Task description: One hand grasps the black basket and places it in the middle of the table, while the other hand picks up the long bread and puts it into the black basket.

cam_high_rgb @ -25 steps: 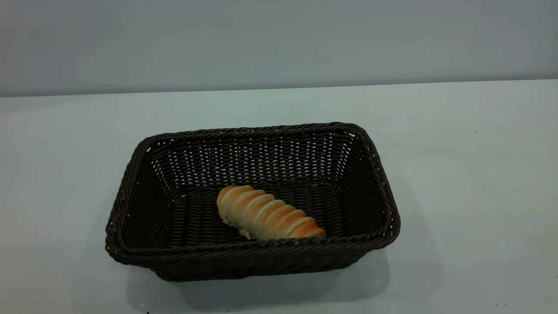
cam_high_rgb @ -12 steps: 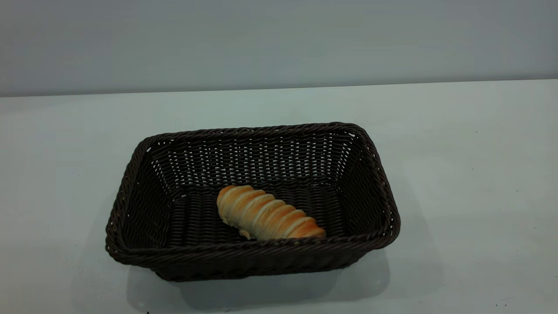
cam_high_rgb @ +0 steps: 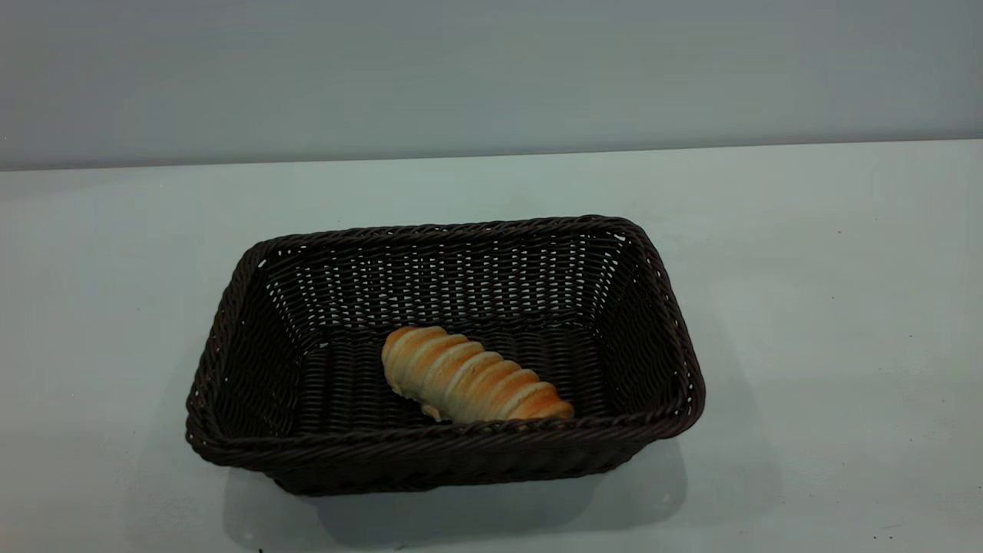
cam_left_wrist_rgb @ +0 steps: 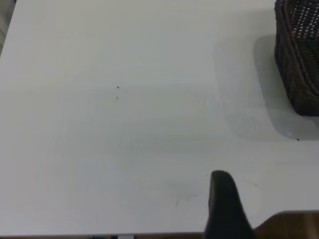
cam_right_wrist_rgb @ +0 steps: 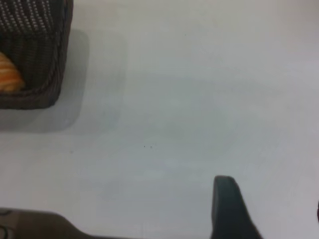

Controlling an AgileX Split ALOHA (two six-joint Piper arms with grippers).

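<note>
The black basket (cam_high_rgb: pixel 445 453) stands on the white table (cam_high_rgb: pixel 829 322) near its middle. The long bread (cam_high_rgb: pixel 470 378) lies inside on the basket floor, slanted, close to the near wall. Neither gripper shows in the exterior view. In the left wrist view my left gripper (cam_left_wrist_rgb: pixel 271 199) hovers over bare table well away from a basket corner (cam_left_wrist_rgb: pixel 299 59); one dark finger (cam_left_wrist_rgb: pixel 223 199) shows, with nothing beside it. My right gripper (cam_right_wrist_rgb: pixel 271 199) is likewise back from the basket (cam_right_wrist_rgb: pixel 40 59), open and empty, and an end of the bread (cam_right_wrist_rgb: pixel 9 77) shows inside.
A plain grey wall (cam_high_rgb: pixel 491 69) rises behind the table. The table's brown front edge (cam_left_wrist_rgb: pixel 294 224) shows in the left wrist view. A few tiny dark specks (cam_right_wrist_rgb: pixel 148 146) mark the tabletop around the basket.
</note>
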